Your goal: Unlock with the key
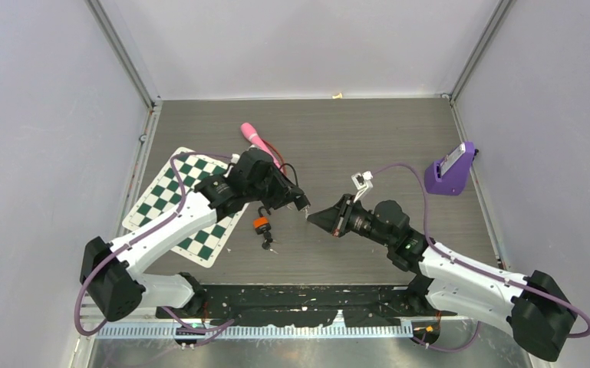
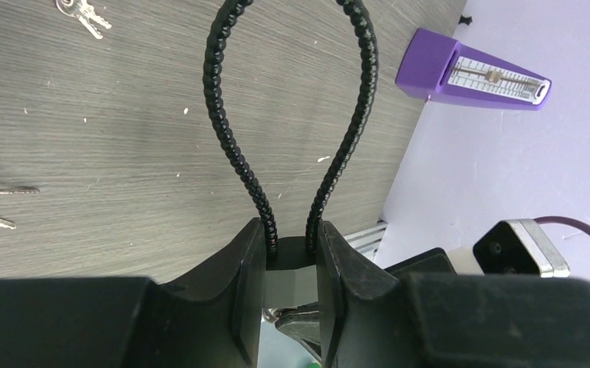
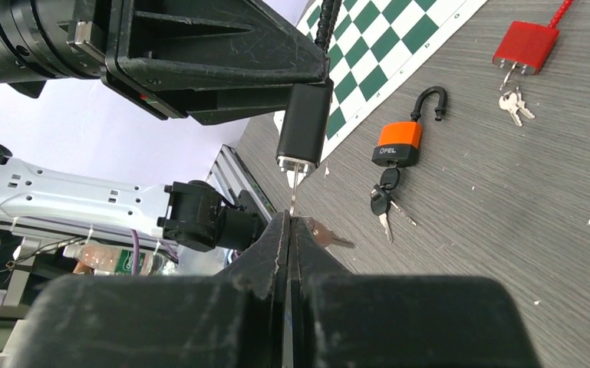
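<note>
Near the table's middle, seen from above, the left gripper holds the black cable lock off the surface. The right gripper meets it nose to nose. An orange padlock lies just beside the chessboard mat, and a purple metronome stands well apart at the right. The key is too small to make out here.

In the left wrist view, the 2 fingers clamp the lock's body. The beaded cable loops out with both ends seated in the body, so I judge the lock not yet open. The keyhole end is hidden behind the fingers.

In the right wrist view, the right jaws are pressed together on the key, whose blade runs up to the lock's lower face. A 2nd key sticks out sideways by the fingertips. Insertion, turning the key and freeing the cable are left. Whether the tip has entered, I cannot tell. A red padlock lies farther off.
</note>
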Controlling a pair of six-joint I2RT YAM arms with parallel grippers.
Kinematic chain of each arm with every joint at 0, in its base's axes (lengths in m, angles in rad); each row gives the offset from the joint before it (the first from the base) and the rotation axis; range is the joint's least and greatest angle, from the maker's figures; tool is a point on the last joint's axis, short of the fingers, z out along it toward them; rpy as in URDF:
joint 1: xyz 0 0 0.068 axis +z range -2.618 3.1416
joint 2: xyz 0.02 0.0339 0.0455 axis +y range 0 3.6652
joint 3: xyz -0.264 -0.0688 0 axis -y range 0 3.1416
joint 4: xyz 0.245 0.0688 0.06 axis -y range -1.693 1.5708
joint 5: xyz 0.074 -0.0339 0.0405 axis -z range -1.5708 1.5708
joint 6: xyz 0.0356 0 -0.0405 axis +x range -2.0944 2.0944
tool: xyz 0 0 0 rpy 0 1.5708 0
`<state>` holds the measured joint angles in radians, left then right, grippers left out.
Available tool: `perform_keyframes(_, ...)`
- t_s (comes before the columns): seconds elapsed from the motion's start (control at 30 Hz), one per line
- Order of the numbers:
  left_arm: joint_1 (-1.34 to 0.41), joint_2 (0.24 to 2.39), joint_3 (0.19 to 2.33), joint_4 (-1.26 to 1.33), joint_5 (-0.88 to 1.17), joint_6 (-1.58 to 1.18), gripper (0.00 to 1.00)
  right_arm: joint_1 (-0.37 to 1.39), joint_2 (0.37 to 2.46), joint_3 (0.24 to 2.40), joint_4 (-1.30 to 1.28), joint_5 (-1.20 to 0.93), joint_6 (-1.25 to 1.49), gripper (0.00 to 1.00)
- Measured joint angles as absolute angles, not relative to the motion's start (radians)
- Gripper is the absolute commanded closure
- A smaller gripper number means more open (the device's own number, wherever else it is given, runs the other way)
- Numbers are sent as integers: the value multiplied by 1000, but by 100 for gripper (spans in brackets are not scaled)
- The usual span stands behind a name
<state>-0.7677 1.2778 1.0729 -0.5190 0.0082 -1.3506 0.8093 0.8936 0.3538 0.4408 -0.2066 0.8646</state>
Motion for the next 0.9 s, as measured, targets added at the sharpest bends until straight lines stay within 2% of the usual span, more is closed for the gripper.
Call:
perform_keyframes(0.5,-710,1238,1073,-512,80,-1277,91,787,881,428,305,-271,909,95)
perform_keyframes(0.9,-710,1238,1073,-482,128,-1276,92,785,911,481,297,-342,931,95)
